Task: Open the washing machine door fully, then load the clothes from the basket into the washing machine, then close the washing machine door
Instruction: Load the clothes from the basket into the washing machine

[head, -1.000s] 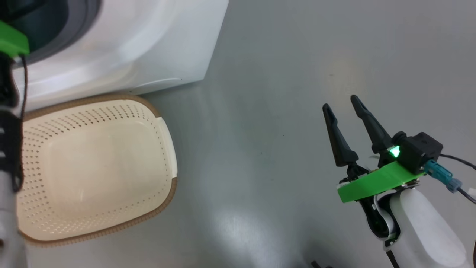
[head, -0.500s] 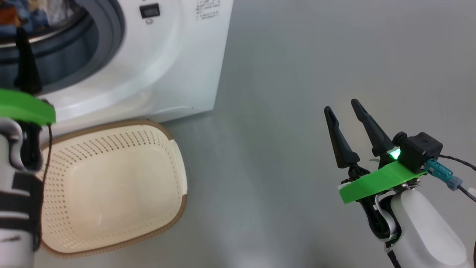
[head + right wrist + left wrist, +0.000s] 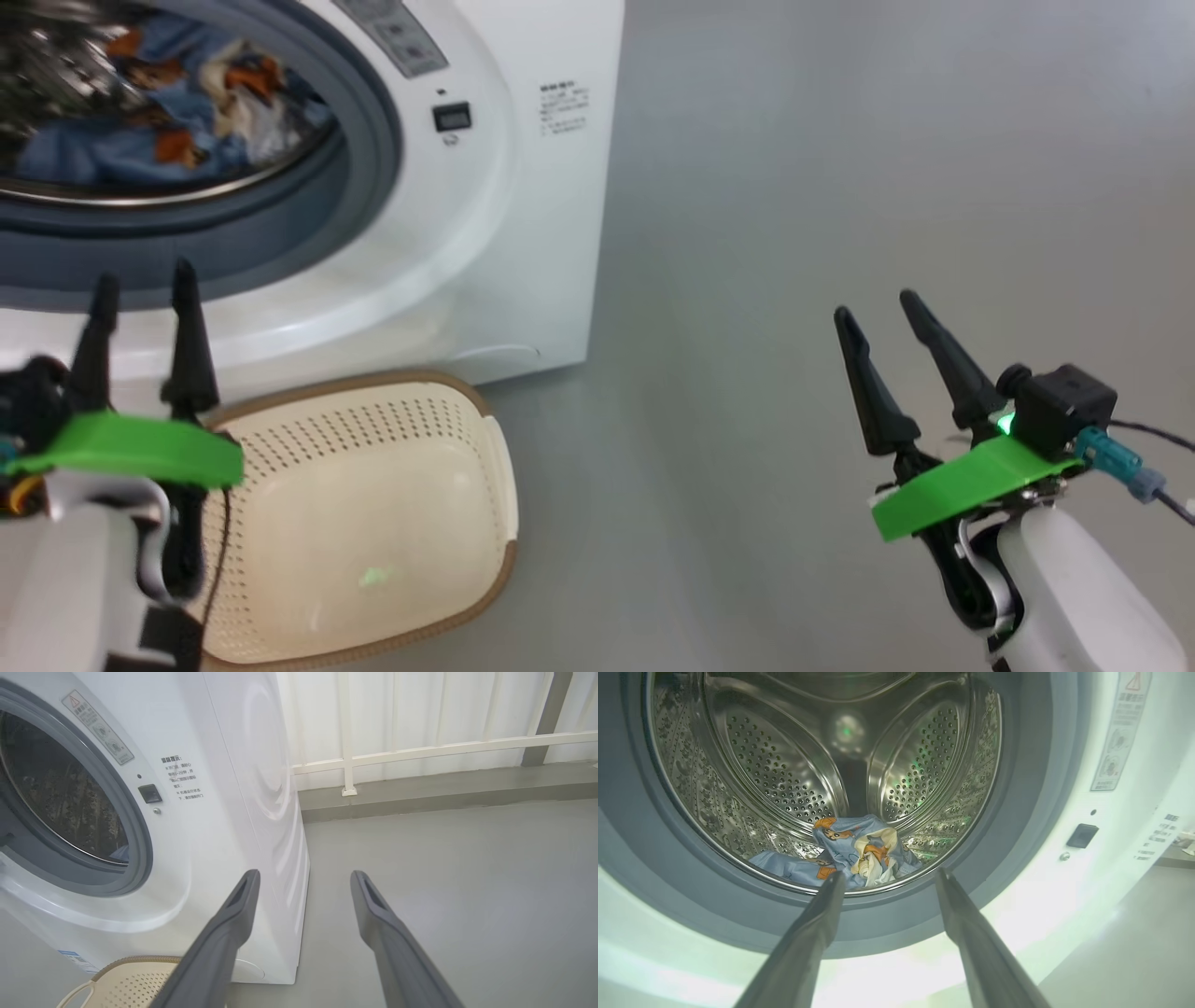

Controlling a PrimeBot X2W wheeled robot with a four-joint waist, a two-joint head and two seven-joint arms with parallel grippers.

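While in drum (image 3: 784, 765), clothes (image 3: 850, 851) beyond tool (image 3: 889, 873)

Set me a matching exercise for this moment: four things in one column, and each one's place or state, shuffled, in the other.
Things
1. clothes
2. basket
3. left pincer
4. right pincer

Place or state
A. open, over bare floor to the right of the washing machine
B. lying inside the drum
C. open, in front of the drum opening
D. empty, on the floor before the machine

Pairs: 1-B, 2-D, 3-C, 4-A
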